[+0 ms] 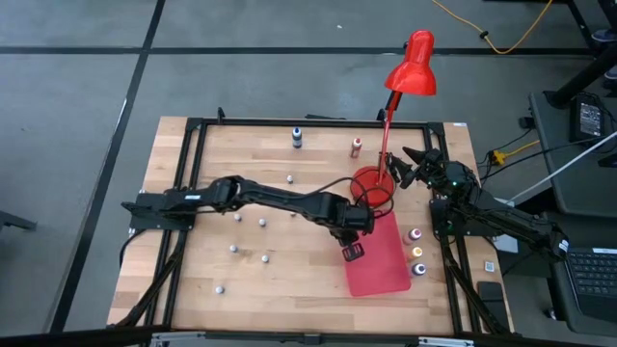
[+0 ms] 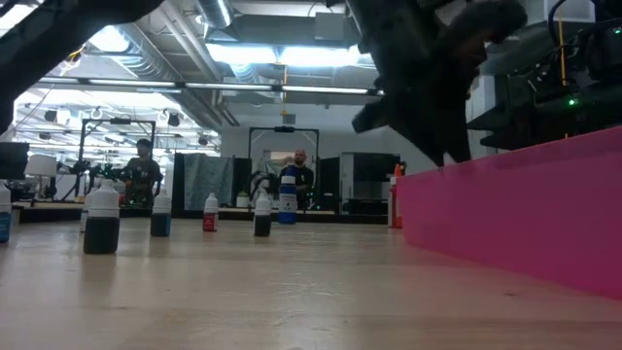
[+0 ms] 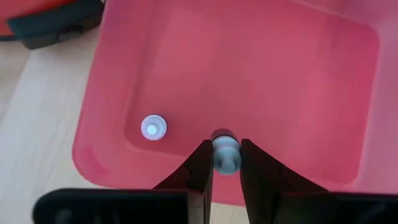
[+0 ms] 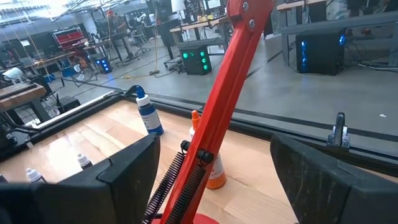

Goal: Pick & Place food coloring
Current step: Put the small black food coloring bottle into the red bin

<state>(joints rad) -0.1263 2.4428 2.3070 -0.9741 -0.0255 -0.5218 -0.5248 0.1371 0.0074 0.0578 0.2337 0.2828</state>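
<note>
No text, label, brand, number or sign can be read in any view. The bottles (image 2: 102,222) on the bench (image 1: 289,260) show no legible print, and the screens and gear in the room beyond are too small or blurred to make out any lettering.
</note>
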